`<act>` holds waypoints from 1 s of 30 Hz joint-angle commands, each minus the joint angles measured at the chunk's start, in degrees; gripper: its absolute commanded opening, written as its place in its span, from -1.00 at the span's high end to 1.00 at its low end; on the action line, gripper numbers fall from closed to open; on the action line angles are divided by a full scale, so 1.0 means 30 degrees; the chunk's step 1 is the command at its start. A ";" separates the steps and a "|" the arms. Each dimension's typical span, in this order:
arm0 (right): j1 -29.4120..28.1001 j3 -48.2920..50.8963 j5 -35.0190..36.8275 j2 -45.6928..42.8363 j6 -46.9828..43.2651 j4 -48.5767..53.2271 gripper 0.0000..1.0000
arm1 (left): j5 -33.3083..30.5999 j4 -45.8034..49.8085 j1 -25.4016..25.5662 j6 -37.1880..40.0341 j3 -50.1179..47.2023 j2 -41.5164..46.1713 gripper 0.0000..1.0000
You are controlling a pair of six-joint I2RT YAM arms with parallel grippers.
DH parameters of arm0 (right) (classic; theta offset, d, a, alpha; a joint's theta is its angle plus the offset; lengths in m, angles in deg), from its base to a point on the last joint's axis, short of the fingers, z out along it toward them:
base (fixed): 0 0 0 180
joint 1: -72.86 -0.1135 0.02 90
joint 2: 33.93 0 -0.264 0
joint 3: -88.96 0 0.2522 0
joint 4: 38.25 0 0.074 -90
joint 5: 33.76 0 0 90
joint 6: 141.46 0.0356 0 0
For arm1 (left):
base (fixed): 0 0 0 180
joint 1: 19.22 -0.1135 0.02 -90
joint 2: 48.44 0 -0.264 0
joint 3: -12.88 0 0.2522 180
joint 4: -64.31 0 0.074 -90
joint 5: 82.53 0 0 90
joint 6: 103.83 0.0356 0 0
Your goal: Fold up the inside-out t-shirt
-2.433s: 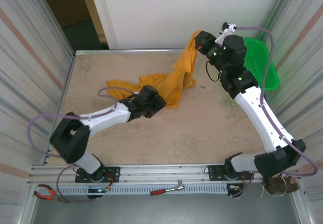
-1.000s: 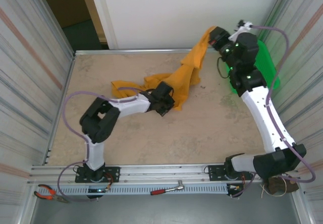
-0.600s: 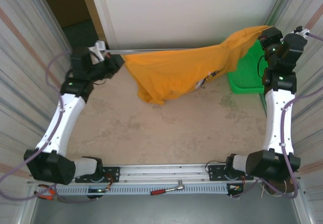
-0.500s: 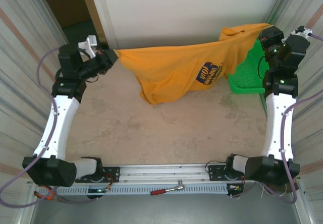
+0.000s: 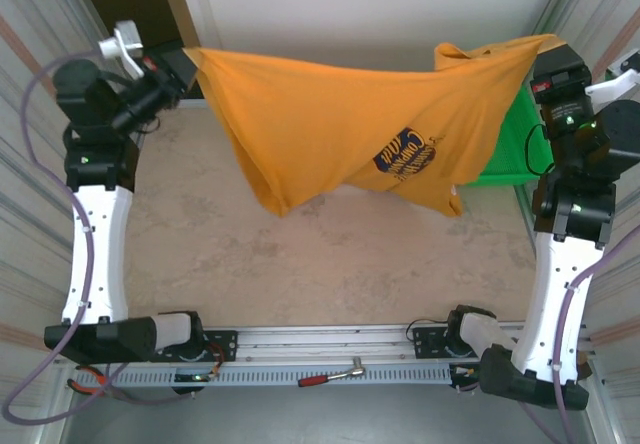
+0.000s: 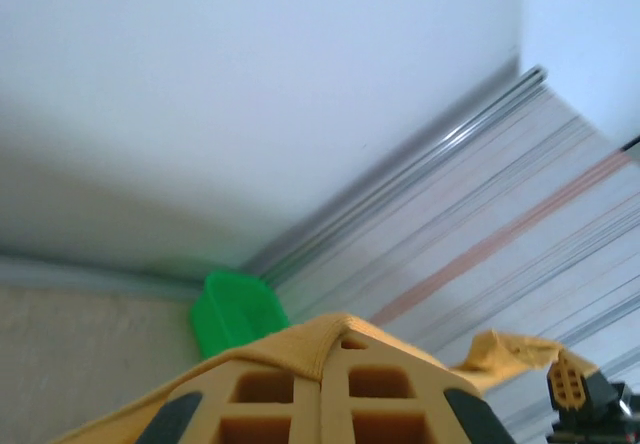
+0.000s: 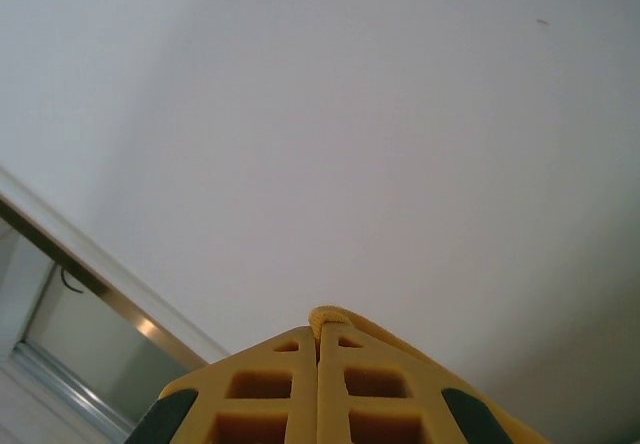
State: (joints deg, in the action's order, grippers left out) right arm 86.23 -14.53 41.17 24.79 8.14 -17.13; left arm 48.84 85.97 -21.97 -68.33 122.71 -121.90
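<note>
The orange-yellow t-shirt point(image 5: 340, 124) hangs spread in the air above the table, its navy logo point(image 5: 408, 151) facing the top camera. My left gripper point(image 5: 182, 61) is shut on the shirt's upper left corner, high at the back left. My right gripper point(image 5: 545, 52) is shut on the upper right corner, high at the back right. In the left wrist view the closed fingers point(image 6: 330, 384) pinch a hem of the t-shirt point(image 6: 300, 349). In the right wrist view the fingertips point(image 7: 318, 379) clamp a thin roll of the t-shirt point(image 7: 335, 316). The shirt's lower edge sags to a point at the left.
A green plastic basket point(image 5: 508, 144) stands at the back right, partly behind the shirt; the basket point(image 6: 235, 311) also appears in the left wrist view. The beige table point(image 5: 300, 254) lies below. Corrugated metal walls point(image 5: 35, 194) close both sides. Pliers point(image 5: 95, 382) and a ratchet point(image 5: 335, 374) lie on the front rail.
Both arms have risen and swung apart, lifting the shirt off the table and stretching it wide between them. The logo side now faces the camera and the shirt hangs nearer.
</note>
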 commanded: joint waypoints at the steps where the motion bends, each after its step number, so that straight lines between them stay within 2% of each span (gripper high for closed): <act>1: -0.0298 0.0116 -0.0276 0.0304 0.0604 -0.0643 1.00 | -0.0886 -0.0489 -0.0287 -0.0923 0.2724 -0.2123 1.00; 5: -0.1365 0.1609 -0.0330 0.1270 0.0651 -0.0931 1.00 | 0.0153 -0.0797 -0.0214 -0.2830 0.4790 -0.6007 1.00; 9: -0.3050 0.2138 -0.0457 0.2841 0.0145 -0.0897 1.00 | 0.1081 0.0975 0.0063 -0.2651 0.7666 -0.9772 1.00; 11: -0.3510 0.2011 -0.0823 0.3483 0.0180 -0.1101 1.00 | 0.1212 0.1607 0.0194 -0.2605 0.8786 -1.0671 1.00; 17: -0.3831 0.0319 -0.0939 0.3960 -0.0440 -0.0978 1.00 | 0.1119 0.2094 0.0598 -0.1272 1.0672 -1.0290 0.96; 22: -0.3725 -0.0645 -0.0865 0.3660 -0.0924 -0.0696 1.00 | 0.0864 0.2251 0.0592 -0.0429 1.0290 -0.9032 0.95; 26: -0.3752 0.0202 -0.0777 0.2630 -0.1212 -0.0513 1.00 | 0.0802 0.1805 0.0621 0.0102 0.8299 -0.7610 1.00; 30: -0.3982 0.3365 -0.0192 0.0642 -0.1320 -0.0313 1.00 | 0.0633 0.0451 0.1139 0.0244 0.4173 -0.5552 1.00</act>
State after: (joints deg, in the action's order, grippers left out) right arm 74.73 -9.57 38.85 30.54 5.97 -17.66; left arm 50.06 90.30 -19.50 -69.86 141.79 -140.50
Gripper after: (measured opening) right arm 0.050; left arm 0.058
